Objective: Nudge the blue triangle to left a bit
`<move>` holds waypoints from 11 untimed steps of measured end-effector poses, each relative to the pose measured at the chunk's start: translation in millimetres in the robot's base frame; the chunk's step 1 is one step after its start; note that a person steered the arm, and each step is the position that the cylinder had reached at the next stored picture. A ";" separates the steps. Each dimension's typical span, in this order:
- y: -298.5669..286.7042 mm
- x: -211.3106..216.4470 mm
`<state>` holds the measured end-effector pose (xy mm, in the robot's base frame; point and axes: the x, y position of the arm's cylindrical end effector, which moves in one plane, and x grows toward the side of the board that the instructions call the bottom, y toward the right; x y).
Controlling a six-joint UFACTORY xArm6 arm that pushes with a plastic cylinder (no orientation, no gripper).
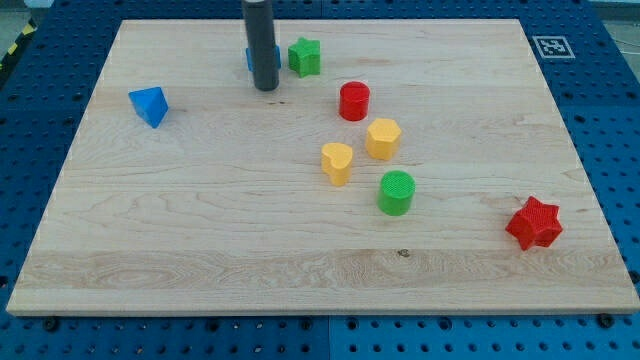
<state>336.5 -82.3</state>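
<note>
The blue triangle [149,105] lies near the left edge of the wooden board [200,230]. My tip [265,87] is at the end of the dark rod near the view's top, well to the right of the blue triangle and a little higher in the view. A second blue block [250,58] is mostly hidden behind the rod; its shape cannot be made out.
A green star [305,56] sits just right of the rod. A red cylinder [354,101], a yellow hexagon [382,138], a yellow heart-like block [337,162] and a green cylinder [396,192] cluster mid-board. A red star [533,223] lies at the lower right.
</note>
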 end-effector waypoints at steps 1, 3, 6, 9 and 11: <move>-24.5 11.7; -73.9 27.9; -162.3 55.1; -213.5 57.1; -194.8 56.8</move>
